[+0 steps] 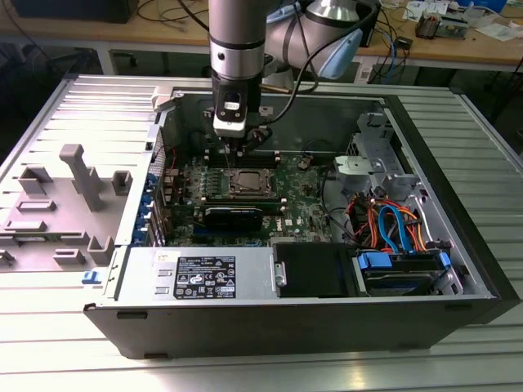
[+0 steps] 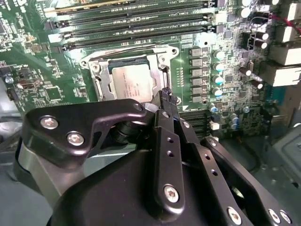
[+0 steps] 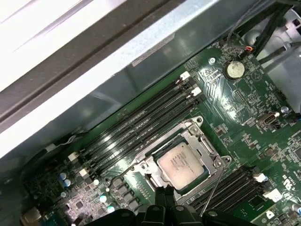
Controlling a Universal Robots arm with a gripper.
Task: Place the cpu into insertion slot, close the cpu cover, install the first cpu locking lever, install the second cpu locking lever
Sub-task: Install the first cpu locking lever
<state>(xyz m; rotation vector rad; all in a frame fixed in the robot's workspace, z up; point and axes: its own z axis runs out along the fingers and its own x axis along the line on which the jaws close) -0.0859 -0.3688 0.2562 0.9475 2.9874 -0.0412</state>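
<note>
Beside the seated cpu (image 2: 133,84), the end effector (image 2: 164,97) points straight down, pressed together.

A ribbed metal table (image 1: 65,343) carried an open computer case (image 1: 286,327) beneath the gripper (image 1: 235,149). A grey moulded fixture (image 1: 61,204) lay well off the gripper, toward the exterior view's left.
</note>
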